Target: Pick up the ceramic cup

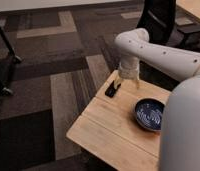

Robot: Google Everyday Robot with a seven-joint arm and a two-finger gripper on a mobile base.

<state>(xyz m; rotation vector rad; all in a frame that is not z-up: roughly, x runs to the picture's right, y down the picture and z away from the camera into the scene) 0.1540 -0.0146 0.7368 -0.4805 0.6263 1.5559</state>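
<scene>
The gripper (128, 81) hung just beyond the blue bowl (149, 114), up and to its left, and the arm (158, 50) above it hid its upper part. Left of the bowl, a small dark object (112, 90) lay too small to identify. Right of the bowl, the white robot body (185, 132) covered that side of the wooden surface (100, 127) and ran off the right and bottom edges. The surface's corner in front of the bowl was cut off at the bottom. Far behind the bowl, an office chair (158, 17) was cropped at the top. Far to the bowl's left, a black stand (5, 60) was cropped at the left edge.
</scene>
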